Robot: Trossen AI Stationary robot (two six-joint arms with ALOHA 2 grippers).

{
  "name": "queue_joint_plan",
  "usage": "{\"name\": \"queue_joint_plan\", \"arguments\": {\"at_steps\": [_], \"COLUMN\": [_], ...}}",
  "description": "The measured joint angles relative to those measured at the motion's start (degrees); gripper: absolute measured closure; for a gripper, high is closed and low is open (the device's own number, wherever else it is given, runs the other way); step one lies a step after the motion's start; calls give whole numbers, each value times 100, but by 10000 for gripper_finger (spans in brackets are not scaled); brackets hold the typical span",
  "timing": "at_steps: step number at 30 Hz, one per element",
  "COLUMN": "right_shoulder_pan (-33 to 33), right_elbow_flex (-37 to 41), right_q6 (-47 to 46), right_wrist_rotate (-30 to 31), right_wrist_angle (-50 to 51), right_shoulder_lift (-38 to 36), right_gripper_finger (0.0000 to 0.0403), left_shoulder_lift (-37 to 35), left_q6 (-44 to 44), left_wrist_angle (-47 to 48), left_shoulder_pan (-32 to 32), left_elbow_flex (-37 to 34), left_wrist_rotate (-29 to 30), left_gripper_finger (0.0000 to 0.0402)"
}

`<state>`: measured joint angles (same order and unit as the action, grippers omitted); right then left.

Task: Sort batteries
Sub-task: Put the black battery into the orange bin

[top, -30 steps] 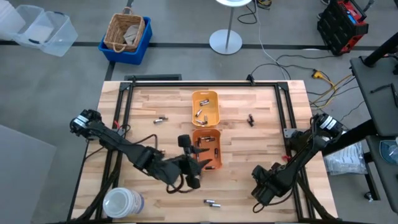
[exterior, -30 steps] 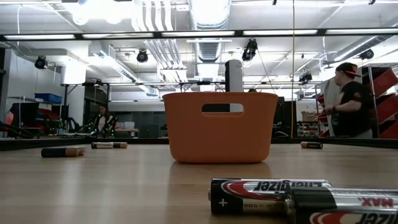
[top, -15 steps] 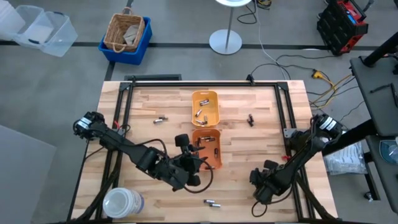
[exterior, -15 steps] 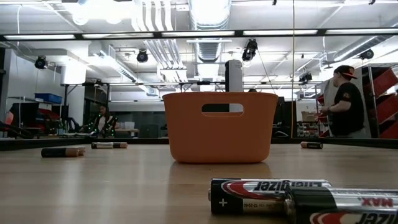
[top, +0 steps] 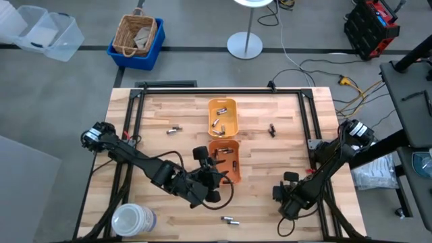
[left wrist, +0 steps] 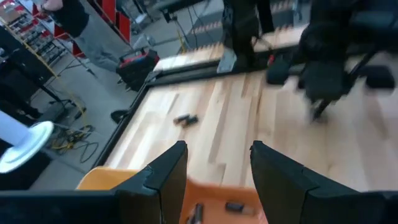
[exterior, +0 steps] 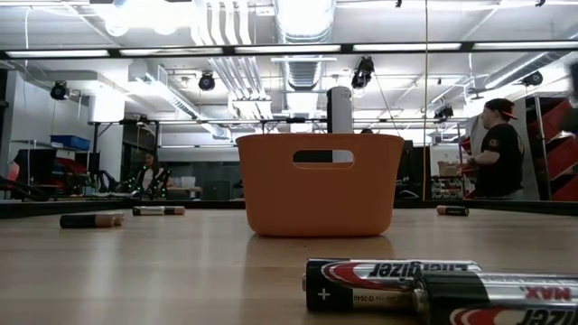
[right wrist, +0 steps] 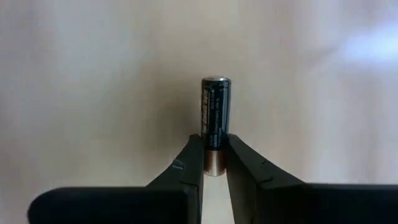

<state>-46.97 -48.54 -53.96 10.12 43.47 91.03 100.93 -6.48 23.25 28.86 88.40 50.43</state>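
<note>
Over the wooden surface (top: pixel 162 152) in the high view, the left pincer (top: pixel 217 177) is hovering at the 7 o'clock edge of the orange tray (top: pixel 225 160), which is holding several batteries, with the yellow-orange tray (top: pixel 223 116) just beyond at 12 o'clock. The right pincer (top: pixel 289 194) is sitting near the 4 o'clock corner. Two batteries (top: pixel 229 220) are lying at 6 o'clock.

At surface level, those two batteries are lying side by side, staggered, up close, before the orange tray.

Past the left wrist, the fingers (left wrist: pixel 168 171) are standing apart, holding nothing.

Past the right wrist, the pincer is clamping one battery (right wrist: pixel 215 124) by its copper end.
</note>
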Motion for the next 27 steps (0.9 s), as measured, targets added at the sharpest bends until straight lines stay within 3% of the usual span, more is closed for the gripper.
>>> {"name": "queue_joint_plan", "arguments": {"at_steps": [3,7,12,16,21,27], "right_shoulder_pan": [-55,-251,-542,-441,-64,456], "right_elbow_flex": [43,83,207,452,666,880], "right_q6": [275,604,1037,1725,2353,2969], "right_wrist_rotate": [875,1371,2340,2884,2876,2859], "right_wrist_angle": [114,117,6,-678,-1255,-1927], "right_shoulder_lift": [-446,-1189,-2071,-2699,-3327,-3760], "right_gripper_finger": [369,369,369,369,369,369], "left_shoulder_lift": [155,385,666,811,757,700], "left_q6": [-9,-248,-513,-604,-1213,-1560], "left_wrist_angle": [-557,-1129,-1122,-1135,72,2017], "left_shoulder_pan": [-15,-28,-28,-121,-118,-44], "left_elbow_flex": [0,5,7,7,216,812], "left_wrist_rotate": [60,37,-30,161,577,564], "left_gripper_finger": [244,244,244,244,246,247]}}
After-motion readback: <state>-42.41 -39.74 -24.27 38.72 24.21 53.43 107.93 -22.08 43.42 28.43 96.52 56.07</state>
